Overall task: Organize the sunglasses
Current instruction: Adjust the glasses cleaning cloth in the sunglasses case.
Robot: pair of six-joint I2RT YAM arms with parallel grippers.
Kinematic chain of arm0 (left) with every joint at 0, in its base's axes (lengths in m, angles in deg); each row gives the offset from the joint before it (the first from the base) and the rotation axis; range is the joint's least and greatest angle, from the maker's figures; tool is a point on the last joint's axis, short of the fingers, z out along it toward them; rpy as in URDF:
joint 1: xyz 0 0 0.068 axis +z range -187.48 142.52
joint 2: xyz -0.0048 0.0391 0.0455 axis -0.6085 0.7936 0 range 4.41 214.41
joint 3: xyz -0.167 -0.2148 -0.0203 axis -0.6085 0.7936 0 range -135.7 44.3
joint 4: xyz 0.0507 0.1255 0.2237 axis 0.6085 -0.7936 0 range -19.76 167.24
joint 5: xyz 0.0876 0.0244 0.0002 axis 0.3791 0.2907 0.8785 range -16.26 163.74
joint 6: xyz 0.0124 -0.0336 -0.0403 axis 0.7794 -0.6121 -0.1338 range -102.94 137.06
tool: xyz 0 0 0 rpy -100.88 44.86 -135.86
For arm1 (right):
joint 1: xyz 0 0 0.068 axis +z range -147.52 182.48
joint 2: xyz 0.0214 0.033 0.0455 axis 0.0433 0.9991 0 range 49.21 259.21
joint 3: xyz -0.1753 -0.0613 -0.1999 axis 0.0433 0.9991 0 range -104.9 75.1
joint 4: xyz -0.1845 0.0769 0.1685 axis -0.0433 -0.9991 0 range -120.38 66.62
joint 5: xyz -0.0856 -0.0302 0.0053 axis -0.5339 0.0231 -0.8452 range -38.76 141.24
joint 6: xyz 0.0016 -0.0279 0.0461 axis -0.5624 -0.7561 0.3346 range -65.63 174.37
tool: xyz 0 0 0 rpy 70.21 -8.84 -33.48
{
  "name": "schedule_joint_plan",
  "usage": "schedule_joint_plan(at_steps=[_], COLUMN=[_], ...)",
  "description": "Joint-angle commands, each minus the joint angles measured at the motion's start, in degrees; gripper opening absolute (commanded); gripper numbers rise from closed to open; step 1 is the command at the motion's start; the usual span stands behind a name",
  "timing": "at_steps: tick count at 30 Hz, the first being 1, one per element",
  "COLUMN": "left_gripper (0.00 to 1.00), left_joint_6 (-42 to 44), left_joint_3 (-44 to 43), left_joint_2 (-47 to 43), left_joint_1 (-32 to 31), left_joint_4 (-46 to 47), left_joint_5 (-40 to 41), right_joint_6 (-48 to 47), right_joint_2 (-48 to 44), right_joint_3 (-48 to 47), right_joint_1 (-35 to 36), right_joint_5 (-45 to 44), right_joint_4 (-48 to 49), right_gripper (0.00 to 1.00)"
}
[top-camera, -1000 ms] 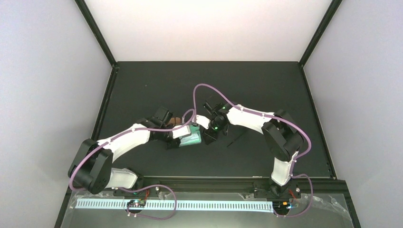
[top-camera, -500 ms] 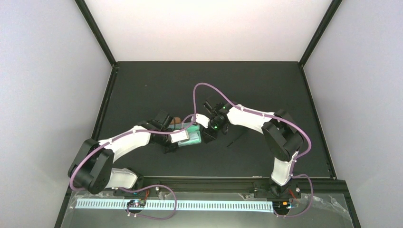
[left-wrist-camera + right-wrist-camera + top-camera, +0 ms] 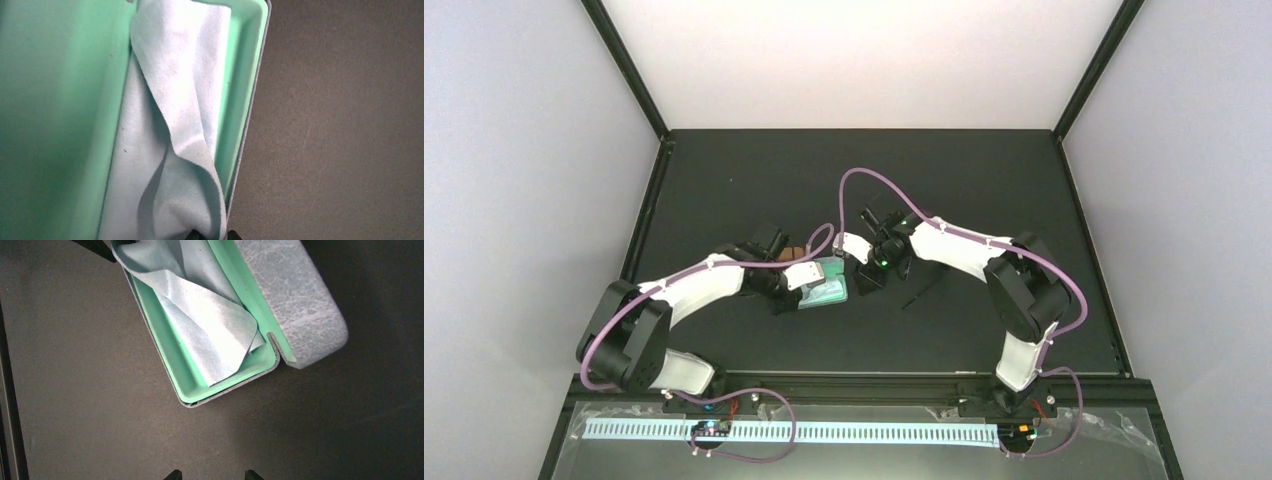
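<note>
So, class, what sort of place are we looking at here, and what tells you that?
Probably a robot lab test cell: a black table boxed in by plain pale walls, two arms bolted at its near edge, and an open glasses case holding a cloth as a prop.

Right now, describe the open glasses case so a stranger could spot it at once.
Look to the middle of the black table. There lies an oblong hard case, blue-grey and marbled outside. Its open lid, mint-green lining and the crumpled light blue cloth inside set it apart.
</note>
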Motion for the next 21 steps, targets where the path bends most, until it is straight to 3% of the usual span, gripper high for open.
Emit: schedule_joint_plan(at_steps=[1, 11, 21], left_gripper=[0.13, 0.09, 0.19], left_joint_6=[-0.9, -1.0, -0.5], left_joint_3=[-3.7, -4.4, -3.6], left_joint_2=[1.4, 1.9, -0.1], left_joint_1=[1.4, 2.0, 2.3], left_joint_4=[-1.8, -2.1, -3.0], left_joint_5=[-4.0, -3.1, -1.9], right_joint_6=[-0.9, -1.2, -1.2], right_joint_2=[-1.7, -1.2, -0.7], right_joint_3=[0.6, 0.6, 0.4], right_joint_1=[-0.5, -0.6, -0.7], right_joint_5=[0.7, 1.2, 1.3], right_joint_4=[1.0, 0.9, 0.7], right_gripper=[0.34, 0.34, 0.34])
